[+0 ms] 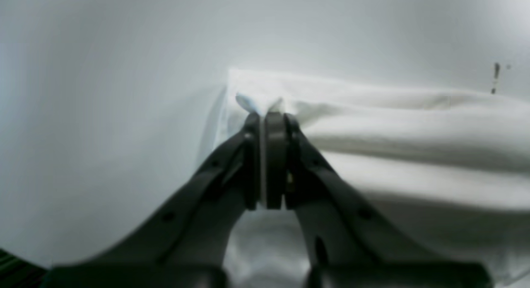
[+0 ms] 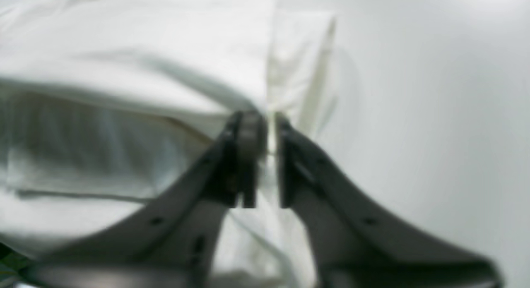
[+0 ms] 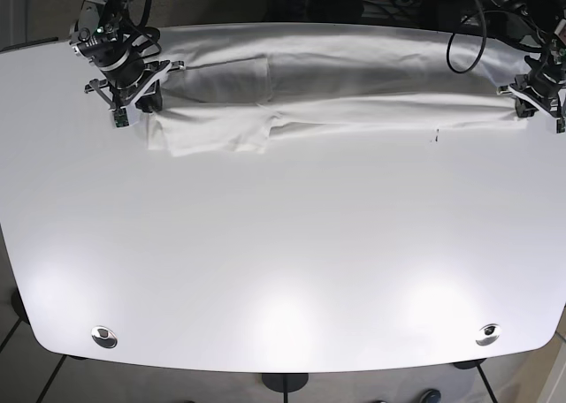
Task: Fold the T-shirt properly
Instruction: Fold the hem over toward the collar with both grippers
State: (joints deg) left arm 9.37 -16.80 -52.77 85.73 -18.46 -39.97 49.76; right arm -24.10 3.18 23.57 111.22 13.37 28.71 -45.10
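The white T-shirt (image 3: 354,98) lies stretched in a long folded band along the far side of the white table (image 3: 283,244). My left gripper (image 3: 523,102), at the right in the base view, is shut on the shirt's right end; the left wrist view shows the jaws (image 1: 269,116) pinching a corner of cloth (image 1: 414,126). My right gripper (image 3: 149,102), at the left in the base view, is slightly open and opening at the shirt's left end; the right wrist view shows cloth (image 2: 145,52) between its nearly closed fingers (image 2: 269,118). A sleeve part hangs forward near the left end.
A small dark mark (image 3: 435,138) sits on the table just in front of the shirt, and it also shows in the left wrist view (image 1: 495,77). Two metal fittings (image 3: 104,336) (image 3: 486,333) sit near the table's front corners. Cables hang behind the far edge.
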